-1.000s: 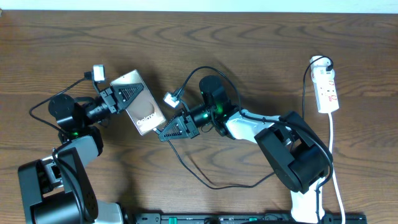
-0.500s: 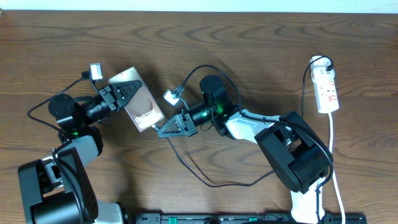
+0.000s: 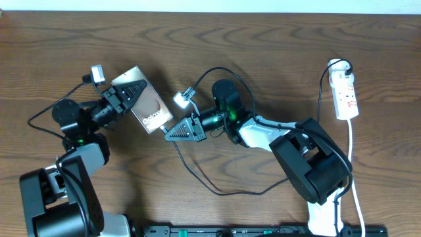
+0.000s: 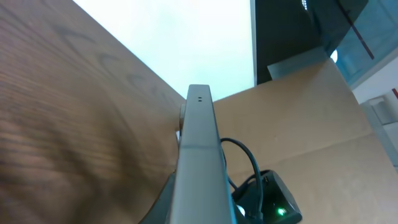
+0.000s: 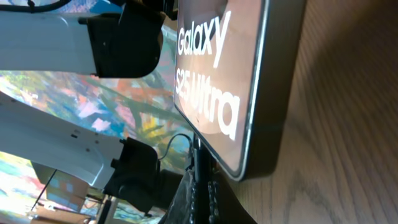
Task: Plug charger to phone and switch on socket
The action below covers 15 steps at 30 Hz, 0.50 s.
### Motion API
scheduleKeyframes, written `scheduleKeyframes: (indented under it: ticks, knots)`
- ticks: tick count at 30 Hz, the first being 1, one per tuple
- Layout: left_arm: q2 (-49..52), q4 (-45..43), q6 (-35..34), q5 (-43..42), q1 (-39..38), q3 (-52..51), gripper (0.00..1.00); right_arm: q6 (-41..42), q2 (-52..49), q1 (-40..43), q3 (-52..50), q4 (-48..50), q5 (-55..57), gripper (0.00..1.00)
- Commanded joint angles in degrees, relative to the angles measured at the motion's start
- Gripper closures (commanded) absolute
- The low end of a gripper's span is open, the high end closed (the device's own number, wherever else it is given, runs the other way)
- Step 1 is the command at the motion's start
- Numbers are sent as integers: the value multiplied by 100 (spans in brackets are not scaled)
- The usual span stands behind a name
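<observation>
My left gripper is shut on the phone and holds it tilted, lifted off the table. The left wrist view shows the phone edge-on. My right gripper is shut on the black plug tip of the charger, right at the phone's lower end. The right wrist view shows the phone's "Galaxy S25 Ultra" face just above my right fingers and the plug. I cannot tell if the plug is seated. The black cable loops across the table. The white socket lies at the far right.
The socket's white cord runs down the right edge of the wooden table. The right arm's body sits between the phone and the socket. A black rail runs along the front edge.
My left gripper has moved the phone slightly toward the far edge of the table. My right gripper has followed slightly with the plug, staying at the phone's lower end.
</observation>
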<state>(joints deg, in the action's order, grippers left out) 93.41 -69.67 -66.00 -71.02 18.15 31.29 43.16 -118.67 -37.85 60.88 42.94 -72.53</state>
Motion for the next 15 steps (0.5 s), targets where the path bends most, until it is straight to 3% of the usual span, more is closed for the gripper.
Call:
scheduleKeyframes:
  ticks: [1, 15]
  knots:
    - [-72, -31, -48, -365, -343, 0, 93, 262, 22, 68, 127, 240, 881, 99]
    - [-72, -31, -22, -348, -382, 0, 92, 319, 22, 81, 127, 319, 964, 99]
